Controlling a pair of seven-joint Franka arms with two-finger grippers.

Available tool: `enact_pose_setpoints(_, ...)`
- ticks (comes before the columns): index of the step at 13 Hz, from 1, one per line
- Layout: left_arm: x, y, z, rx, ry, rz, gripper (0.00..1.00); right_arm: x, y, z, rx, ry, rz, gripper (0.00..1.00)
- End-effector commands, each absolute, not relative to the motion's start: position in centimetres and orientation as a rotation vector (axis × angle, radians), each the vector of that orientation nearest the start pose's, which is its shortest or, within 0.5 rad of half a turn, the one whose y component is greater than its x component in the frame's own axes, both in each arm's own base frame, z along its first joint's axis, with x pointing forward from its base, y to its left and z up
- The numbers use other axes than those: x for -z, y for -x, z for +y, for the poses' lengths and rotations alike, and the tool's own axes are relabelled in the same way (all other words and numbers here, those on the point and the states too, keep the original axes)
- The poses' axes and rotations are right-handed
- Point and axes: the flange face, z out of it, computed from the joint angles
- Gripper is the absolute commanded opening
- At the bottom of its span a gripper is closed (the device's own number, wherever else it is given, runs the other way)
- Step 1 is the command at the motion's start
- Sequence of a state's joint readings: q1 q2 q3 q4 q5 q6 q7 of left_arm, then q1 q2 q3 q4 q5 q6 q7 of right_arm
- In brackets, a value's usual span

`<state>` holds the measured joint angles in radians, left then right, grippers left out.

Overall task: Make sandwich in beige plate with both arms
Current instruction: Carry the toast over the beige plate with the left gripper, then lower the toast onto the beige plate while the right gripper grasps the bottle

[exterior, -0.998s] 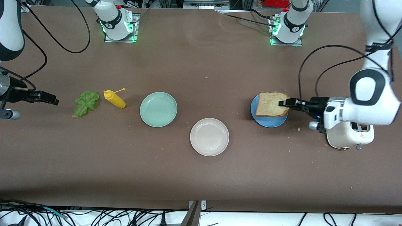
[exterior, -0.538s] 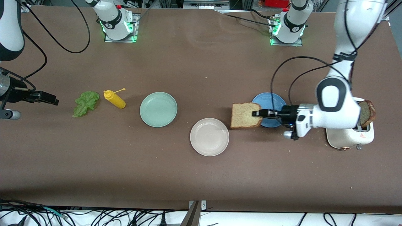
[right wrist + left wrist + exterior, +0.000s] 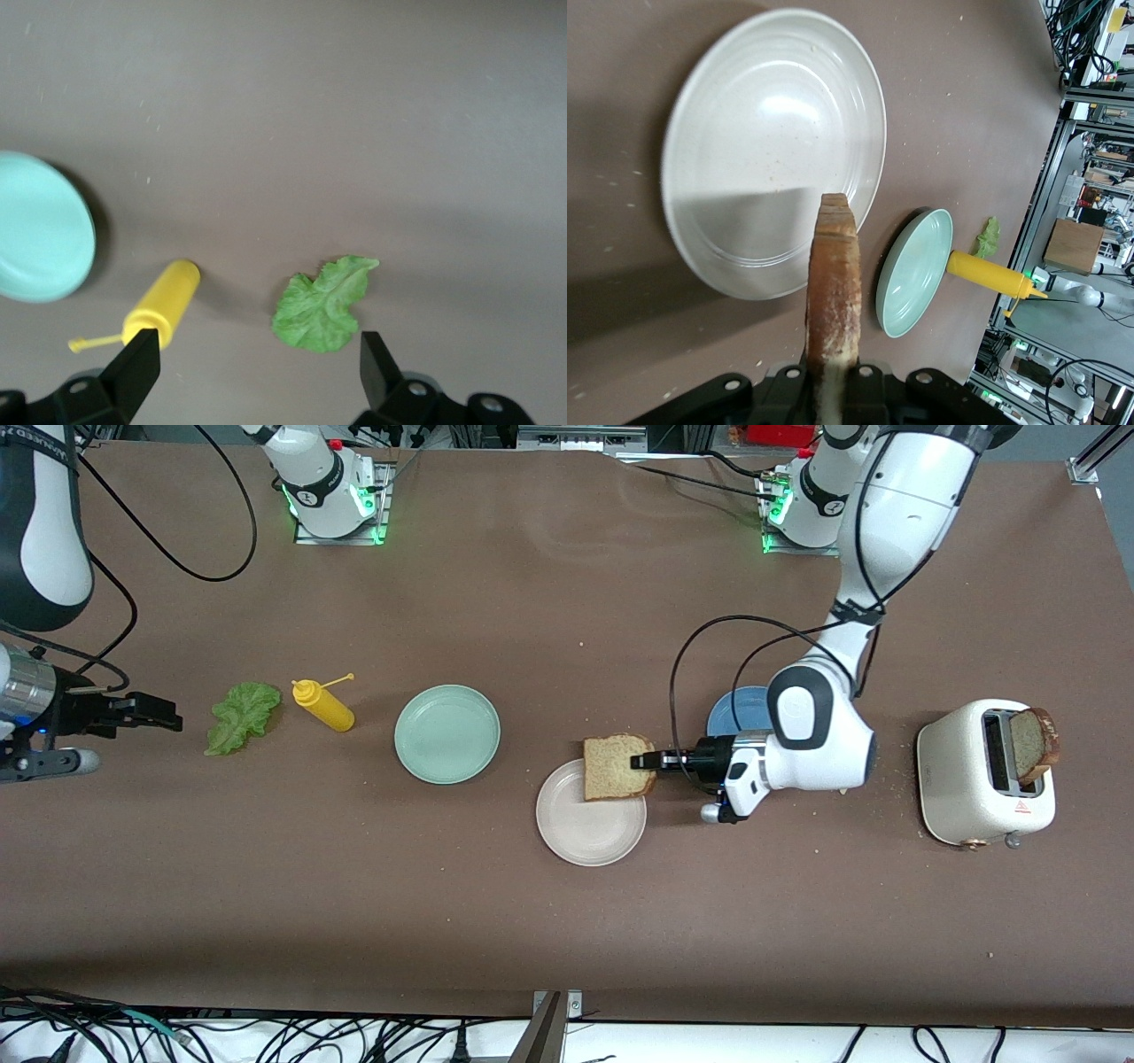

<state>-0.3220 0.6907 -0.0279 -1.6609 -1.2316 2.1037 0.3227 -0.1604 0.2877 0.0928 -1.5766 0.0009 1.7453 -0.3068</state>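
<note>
Bread slice (image 3: 617,767), pinched in the left tool (image 3: 644,762), is now arriving over the beige plate's (image 3: 585,841) rim from the blue plate (image 3: 735,708); right tool (image 3: 151,715) is waiting, spread, near lettuce (image 3: 241,716).

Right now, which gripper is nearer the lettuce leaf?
Right. The right gripper hovers open beside the lettuce leaf; the left gripper holds a bread slice over the beige plate.

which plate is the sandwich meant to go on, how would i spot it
Three plates sit mid-table. The beige plate lies nearest the front camera, between the mint green plate and the blue plate. It alone is pale off-white, and the left gripper holds a bread slice over its rim.
</note>
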Motion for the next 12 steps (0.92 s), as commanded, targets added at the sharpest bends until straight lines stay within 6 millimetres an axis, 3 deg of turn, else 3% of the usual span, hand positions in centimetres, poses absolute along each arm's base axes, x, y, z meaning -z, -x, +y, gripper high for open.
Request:
enact_pose_setpoints(1, -21.0, -62.3, -29.3, 0.241, -2.12, 0.19, 0.0, -43.7, -61.7, -6.0, -0.166, 2.878, -0.702, 1.0)
enact_pose_setpoints(3, -20.2, -62.6, -29.4, 0.222, -2.104, 0.241, 0.0, -41.1, -60.2, -8.1, -0.156, 2.744, -0.787, 1.0)
enact_pose_setpoints(4, -20.3, -62.5, -30.4, 0.223, -2.091, 0.237, 0.0, -40.1, -59.6, -8.6, -0.141, 2.677, -0.878, 1.0)
enact_pose_setpoints(10, -18.8, -63.9, -31.7, 0.21, -2.045, 0.262, 0.0, -34.0, -56.3, -10.0, 0.114, 2.278, -1.19, 0.99)
enact_pose_setpoints(11, -18.7, -64.3, -31.7, 0.194, -2.051, 0.236, 0.12, -33.0, -55.9, -9.6, 0.163, 2.225, -1.221, 0.99)
enact_pose_setpoints(12, -18.9, -64.5, -31.5, 0.151, -2.057, 0.174, 0.73, -31.9, -55.2, -9.5, 0.212, 2.191, -1.271, 0.99)
